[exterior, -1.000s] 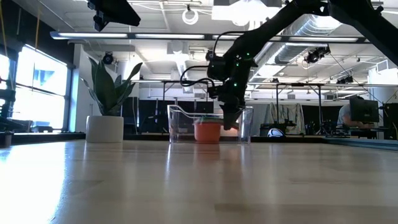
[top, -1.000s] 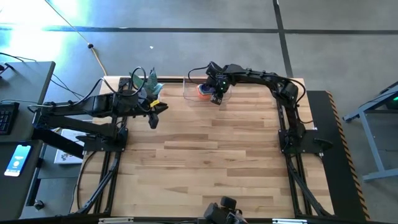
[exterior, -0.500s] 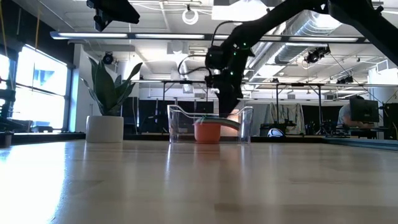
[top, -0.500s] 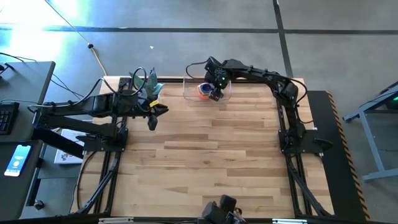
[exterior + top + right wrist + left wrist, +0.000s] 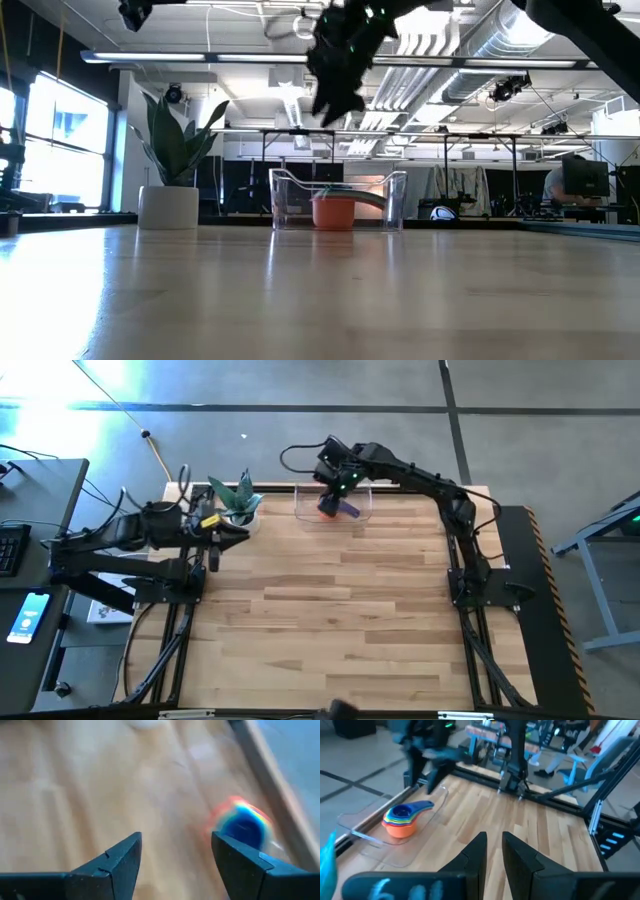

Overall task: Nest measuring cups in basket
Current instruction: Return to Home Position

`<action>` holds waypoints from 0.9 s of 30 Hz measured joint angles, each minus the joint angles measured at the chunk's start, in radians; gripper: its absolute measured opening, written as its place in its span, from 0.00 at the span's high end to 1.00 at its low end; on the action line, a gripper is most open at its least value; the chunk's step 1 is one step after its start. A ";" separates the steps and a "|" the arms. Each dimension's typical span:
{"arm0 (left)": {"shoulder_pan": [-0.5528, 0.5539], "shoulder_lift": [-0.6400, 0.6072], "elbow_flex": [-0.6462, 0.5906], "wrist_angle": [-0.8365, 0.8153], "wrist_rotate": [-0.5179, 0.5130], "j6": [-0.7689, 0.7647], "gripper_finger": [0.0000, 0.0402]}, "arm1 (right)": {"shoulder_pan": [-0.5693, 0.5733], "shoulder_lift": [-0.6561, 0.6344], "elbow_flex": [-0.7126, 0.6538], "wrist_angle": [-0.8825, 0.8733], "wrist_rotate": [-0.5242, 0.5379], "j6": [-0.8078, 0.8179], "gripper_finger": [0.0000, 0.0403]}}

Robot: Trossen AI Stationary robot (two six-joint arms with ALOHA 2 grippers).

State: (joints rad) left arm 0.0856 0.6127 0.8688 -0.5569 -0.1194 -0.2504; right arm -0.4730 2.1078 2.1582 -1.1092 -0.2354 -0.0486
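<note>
The measuring cups (image 5: 328,507) sit nested in one stack, orange outermost and a blue-purple one on top with its handle (image 5: 348,511) sticking out, on the floor of the clear basket (image 5: 301,510) at the table's far edge. The low view shows the stack (image 5: 333,211) behind the basket's wall (image 5: 285,196). My right gripper (image 5: 333,478) (image 5: 333,92) hangs open, high above the basket; its wrist view shows the stack (image 5: 243,827) blurred beyond the fingers. My left gripper (image 5: 214,550) is slightly open, at the table's left, beside the plant.
A white pot (image 5: 168,207) with a green plant (image 5: 238,510) stands at the far left, close to the left gripper and left of the basket. The bare wooden tabletop (image 5: 340,610) stretches toward the near edge. The left wrist view shows the basket (image 5: 365,835) with the stack (image 5: 402,820).
My right gripper has risen out of the basket, from down at the cup stack to well above it, drifting slightly toward the far-left. The stack has stayed in the basket, with the blue-purple handle now uncovered. My left arm has drawn back toward the table's left edge.
</note>
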 joint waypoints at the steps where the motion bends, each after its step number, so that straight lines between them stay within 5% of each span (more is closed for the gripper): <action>1: 0.000 -0.030 -0.025 0.008 -0.005 0.000 0.88 | 0.023 0.000 0.024 0.002 -0.005 0.017 0.42; 8: 0.000 -0.259 -0.290 0.234 -0.030 0.001 0.88 | 0.184 0.000 0.193 0.034 0.072 0.140 0.42; 14: 0.000 -0.411 -0.477 0.397 -0.028 0.044 0.88 | 0.259 -0.064 0.174 0.172 0.130 0.234 0.42; 27: -0.001 -0.607 -0.746 0.447 0.018 0.083 0.88 | 0.323 -0.184 0.195 0.177 0.140 0.240 0.42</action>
State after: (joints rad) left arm 0.0845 0.0058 0.1231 -0.1102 -0.1013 -0.1674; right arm -0.1501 1.9239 2.3531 -0.9320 -0.0957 0.1915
